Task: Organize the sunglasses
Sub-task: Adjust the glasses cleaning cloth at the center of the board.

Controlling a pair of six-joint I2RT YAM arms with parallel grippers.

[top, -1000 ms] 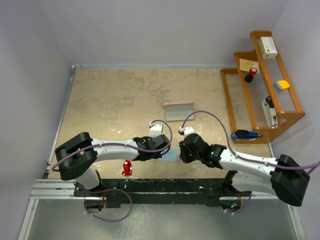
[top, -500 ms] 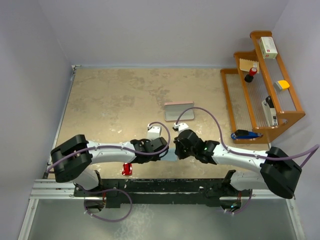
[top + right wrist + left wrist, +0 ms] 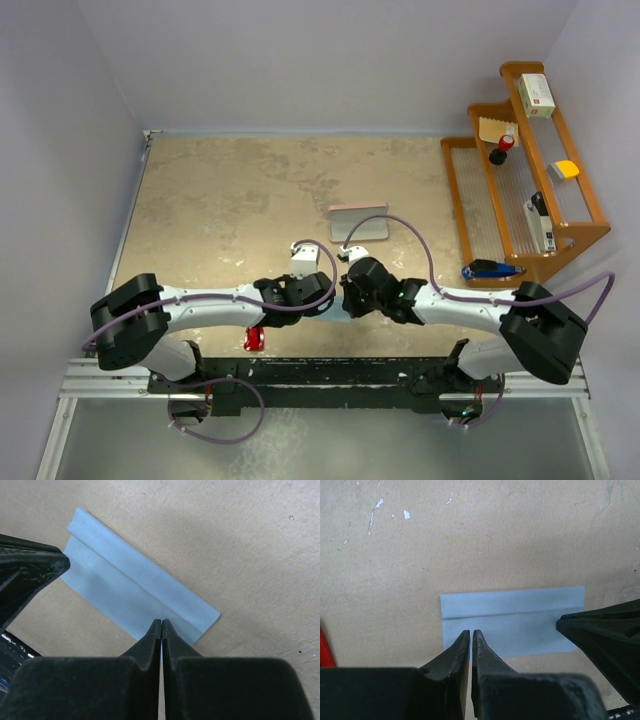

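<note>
Currently, the work concerns the cloth rather than the sunglasses themselves. The small red pair lies on the tabletop near its front edge, just beside the left arm's forearm, and neither arm touches it. The pink case sits farther back, well apart from the pair. From above I cannot tell for certain whether it stands open.

The light blue cloth lies flat between the two arms as a narrow oblong, with a crease running along its length. It appears to be folded over once.

The left pincer has its fingers drawn together, with only a hairline between the tips, which rest at the cloth's near edge by one corner. The right pincer is fully together at the same long edge, towards the opposite end. The wrist views do not show whether either has nipped the fabric.

Assessment: the task is at an early to middle stage. The cloth is partly dealt with. In my judgement the sunglasses have yet to be picked up and placed in the case, and the cloth's final place is not settled.
</note>
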